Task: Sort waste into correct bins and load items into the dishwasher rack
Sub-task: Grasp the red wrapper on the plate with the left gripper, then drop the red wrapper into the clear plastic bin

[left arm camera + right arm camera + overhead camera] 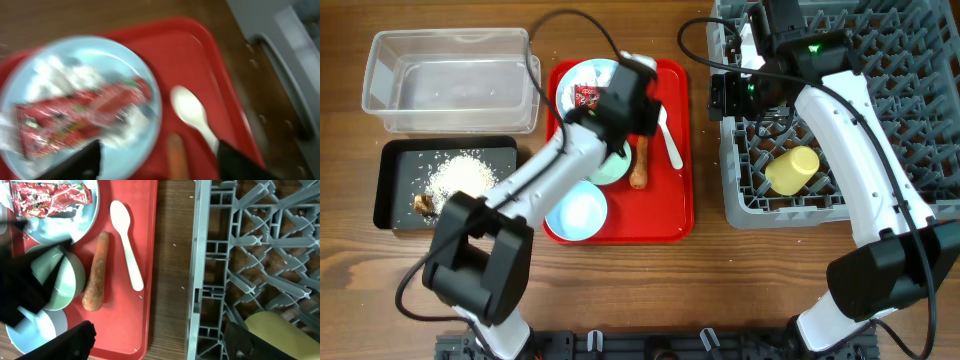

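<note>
The light blue plate (578, 78) lies at the back of the red tray (675, 215) and carries the red snack wrapper (587, 97) and white tissue (57, 75). My left gripper (620, 105) hovers above the plate's right edge, open and empty (157, 162). The carrot (639, 165), white spoon (670, 135), pale green bowl (70, 277) and light blue bowl (577, 212) are on the tray. The yellow cup (792, 170) lies in the grey rack (880, 80). My right gripper (725, 98) is open and empty over the rack's left edge (160, 342).
The clear tub (450, 80) stands at the back left. The black tray (400, 165) in front of it holds rice (460, 175) and a brown scrap (423, 204). A strip of bare wood (172, 255) separates the red tray from the rack.
</note>
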{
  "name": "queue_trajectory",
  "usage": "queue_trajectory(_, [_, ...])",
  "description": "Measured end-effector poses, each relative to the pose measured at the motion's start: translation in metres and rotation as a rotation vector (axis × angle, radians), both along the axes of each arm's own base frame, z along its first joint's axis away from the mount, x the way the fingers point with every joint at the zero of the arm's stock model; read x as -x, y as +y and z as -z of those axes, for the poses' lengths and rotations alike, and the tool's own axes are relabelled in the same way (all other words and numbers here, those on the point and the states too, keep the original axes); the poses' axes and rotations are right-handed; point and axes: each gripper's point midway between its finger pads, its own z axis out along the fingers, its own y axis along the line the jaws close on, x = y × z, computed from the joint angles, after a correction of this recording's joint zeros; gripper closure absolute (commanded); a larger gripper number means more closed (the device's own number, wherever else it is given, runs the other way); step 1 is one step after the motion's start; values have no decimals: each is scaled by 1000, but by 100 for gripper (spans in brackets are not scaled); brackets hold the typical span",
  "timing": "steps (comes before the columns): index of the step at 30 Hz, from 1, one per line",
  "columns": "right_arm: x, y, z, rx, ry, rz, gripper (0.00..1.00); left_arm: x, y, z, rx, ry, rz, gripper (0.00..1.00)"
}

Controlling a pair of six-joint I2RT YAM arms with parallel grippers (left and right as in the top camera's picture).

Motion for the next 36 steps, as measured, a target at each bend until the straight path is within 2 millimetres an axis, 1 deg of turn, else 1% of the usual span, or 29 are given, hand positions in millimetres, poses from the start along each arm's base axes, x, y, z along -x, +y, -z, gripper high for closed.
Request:
queue_trajectory(2, [0,0,0,0,0,0,14,-28,20,-9,14,-31,-63,2])
queue_trajectory(4, [0,0,0,0,1,0,14,-52,40,-8,12,-39,-114,1])
queue_trajectory(5, [0,0,0,0,1,0,14,-60,46,-5,10,-39,-130,1])
queue_trajectory(6, [0,0,0,0,1,0,14,-69,53,2,4,-28,-150,1])
queue_trajectory(8, [0,0,0,0,1,0,14,-82,61,18,-6,-7,-172,1])
queue_trajectory(10, [0,0,0,0,1,0,14,-86,64,38,-19,23,-179,1])
queue_trajectory(11, [0,0,0,0,2,0,14,-85,66,51,-31,48,-181,1])
queue_trajectory(12, [1,0,0,1,3,0,14,-83,66,60,-38,66,-181,1])
queue_trajectory(15, [1,0,0,1,3,0,14,-79,68,75,-54,102,-181,2])
queue_trajectory(17, [1,0,0,1,3,0,13,-76,69,79,-61,118,-181,4])
queue_trajectory(20, [1,0,0,1,3,0,13,-71,72,85,-75,148,-182,15])
queue_trajectory(22, [1,0,0,1,3,0,13,-69,72,91,-84,161,-177,18])
queue_trajectory(24, [1,0,0,1,3,0,14,-68,72,101,-89,180,-177,27])
queue_trajectory(25, [1,0,0,1,3,0,13,-71,71,102,-84,176,-176,36])
queue_trajectory(26, [1,0,0,1,3,0,14,-72,70,102,-82,173,-180,47])
queue_trajectory(28, [1,0,0,1,3,0,13,-75,68,104,-71,171,-179,66])
queue_trajectory(31, [1,0,0,1,3,0,14,-77,67,104,-71,166,-175,88])
queue_trajectory(32, [1,0,0,1,3,0,13,-78,67,103,-71,165,-176,93])
queue_trajectory(33, [1,0,0,1,3,0,13,-78,67,103,-76,164,-168,96])
queue_trajectory(36, [1,0,0,1,3,0,13,-77,67,104,-75,165,-170,96])
